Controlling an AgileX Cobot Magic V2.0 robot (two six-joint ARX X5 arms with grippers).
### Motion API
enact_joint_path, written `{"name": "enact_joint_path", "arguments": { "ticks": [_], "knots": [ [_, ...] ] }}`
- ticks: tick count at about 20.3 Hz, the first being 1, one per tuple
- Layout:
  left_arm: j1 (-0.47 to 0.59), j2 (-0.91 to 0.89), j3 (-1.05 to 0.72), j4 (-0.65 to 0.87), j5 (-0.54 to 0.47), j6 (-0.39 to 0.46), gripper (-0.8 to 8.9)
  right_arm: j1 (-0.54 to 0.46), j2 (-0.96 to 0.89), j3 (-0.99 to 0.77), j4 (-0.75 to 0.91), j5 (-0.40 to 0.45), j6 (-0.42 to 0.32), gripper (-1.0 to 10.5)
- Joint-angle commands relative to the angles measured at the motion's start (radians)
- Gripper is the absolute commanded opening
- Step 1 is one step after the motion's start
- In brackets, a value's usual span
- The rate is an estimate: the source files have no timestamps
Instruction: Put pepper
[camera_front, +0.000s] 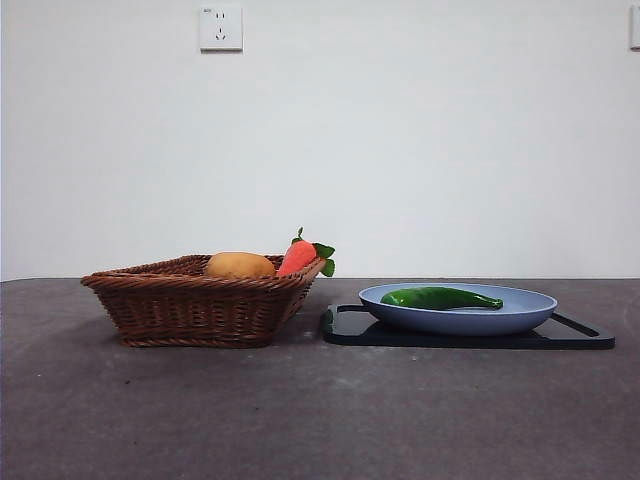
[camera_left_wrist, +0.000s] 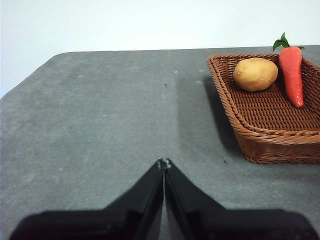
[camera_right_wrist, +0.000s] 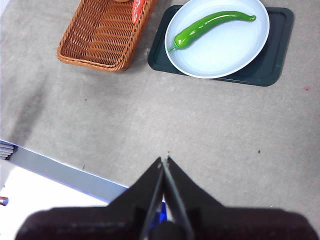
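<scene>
I am looking across a grey worktop (camera_front: 300, 410) with both arms held back, neither one near the objects. The pepper (camera_front: 440, 297), long, glossy and dark green, lies on its side inside a pale blue plate (camera_front: 520, 315), and the plate rests on a black tray (camera_front: 580, 335). Just beside the tray stands a brown wicker basket (camera_front: 190, 305) holding a tan potato (camera_front: 240, 265) and an orange carrot (camera_front: 297, 257) with green leaves.

The left claw (camera_left_wrist: 164, 162) hangs over bare worktop near the basket, its jaws pressed together with nothing between them. The right claw (camera_right_wrist: 164, 160) sits high and well back from the plate, jaws also pressed together and empty.

My judgement is that the pepper is meant for the basket, and nothing has started yet. The risks I see: the smooth, curved skin could slip from a pinch near the tapered tip, and a claw coming down too hard could tilt or shift the shallow plate on its tray.
</scene>
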Motion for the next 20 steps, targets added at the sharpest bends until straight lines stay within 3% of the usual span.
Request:
{"name": "enact_joint_path", "arguments": {
  "ticks": [1, 5, 8, 12, 20],
  "knots": [
    [0.002, -0.004, -0.004, 0.008, -0.001, -0.010, 0.08, -0.006, -0.007, 0.016, 0.035, 0.005, -0.055, 0.1],
    [0.002, -0.004, -0.004, 0.009, -0.002, -0.010, 0.08, -0.052, -0.150, -0.058, 0.358, 0.000, -0.040, 0.1],
    [0.002, -0.004, -0.004, 0.009, -0.002, -0.010, 0.08, -0.080, -0.294, -0.253, 0.623, 0.006, -0.012, 0.1],
    [0.002, -0.004, -0.004, 0.009, -0.001, -0.010, 0.08, -0.085, -0.500, -0.617, 0.927, 0.133, 0.007, 0.1],
    [0.002, -0.004, -0.004, 0.009, -0.002, -0.010, 0.08, -0.083, -0.706, -1.064, 1.242, 0.239, 0.143, 0.1]
  ]
}}
